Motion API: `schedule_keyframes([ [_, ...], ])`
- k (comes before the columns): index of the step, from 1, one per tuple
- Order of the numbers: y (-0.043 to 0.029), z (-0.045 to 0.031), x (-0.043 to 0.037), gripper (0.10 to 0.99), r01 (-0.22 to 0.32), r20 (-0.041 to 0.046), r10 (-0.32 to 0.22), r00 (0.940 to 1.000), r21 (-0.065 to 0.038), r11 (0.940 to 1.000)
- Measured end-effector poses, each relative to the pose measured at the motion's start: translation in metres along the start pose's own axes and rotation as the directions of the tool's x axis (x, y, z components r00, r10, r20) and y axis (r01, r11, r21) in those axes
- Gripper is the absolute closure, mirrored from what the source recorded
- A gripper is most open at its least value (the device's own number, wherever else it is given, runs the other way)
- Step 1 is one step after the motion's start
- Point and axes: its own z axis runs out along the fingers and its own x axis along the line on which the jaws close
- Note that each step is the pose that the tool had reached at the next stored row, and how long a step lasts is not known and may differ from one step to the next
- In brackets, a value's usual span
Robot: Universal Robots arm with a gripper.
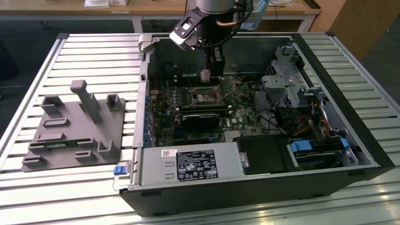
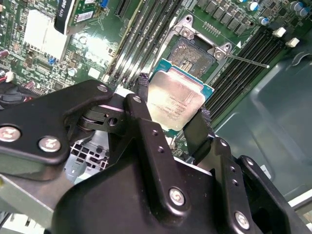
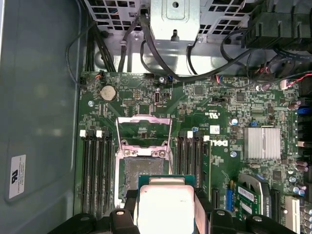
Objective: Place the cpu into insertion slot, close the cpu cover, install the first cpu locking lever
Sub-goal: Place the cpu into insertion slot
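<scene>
On the exterior view's left stands a grey parts rack (image 1: 72, 129); rightward, inside the open computer case (image 1: 250, 199), the gripper (image 1: 210, 70) hangs just above the socket (image 1: 206, 96). The second wrist view shows its fingers (image 2: 197, 129) clamped on opposite edges of the chip (image 2: 178, 95). The first wrist view shows the socket bare just beyond the chip, their edges parallel, the cover (image 3: 144, 119) swung up.

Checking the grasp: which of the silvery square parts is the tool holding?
The chip with the solid dull metal face, clamped in the tool. The open-centred cover frame and finned heat sink are on the board.
</scene>
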Motion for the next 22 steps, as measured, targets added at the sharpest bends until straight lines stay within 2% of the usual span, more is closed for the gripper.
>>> schedule_keyframes([
  [22,0.0001,0.0121,0.0049,0.545,0.000,-0.0001,0.000,1.0000,0.000,1.0000],
])
